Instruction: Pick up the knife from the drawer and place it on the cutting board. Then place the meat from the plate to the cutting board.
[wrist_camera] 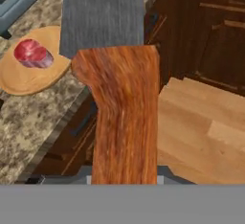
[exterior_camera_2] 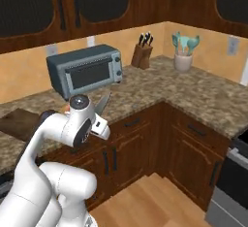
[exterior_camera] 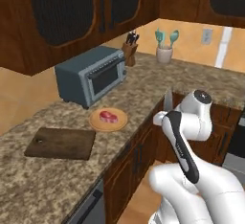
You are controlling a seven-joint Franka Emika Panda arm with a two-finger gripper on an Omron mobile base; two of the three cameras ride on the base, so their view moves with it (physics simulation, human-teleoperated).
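Knife sits in the gripper, orange handle clamped between the fingers, grey blade pointing away from the hand. It hangs over the counter edge, off the surface, likely for carrying. Meat rests on the plate just ahead. Cutting board lies bare beside the plate, presumably the knife's destination.

Knife held upright, meat on plate, cutting board bare

I see the knife close up, orange handle near and grey blade far, with the meat on the plate at left.
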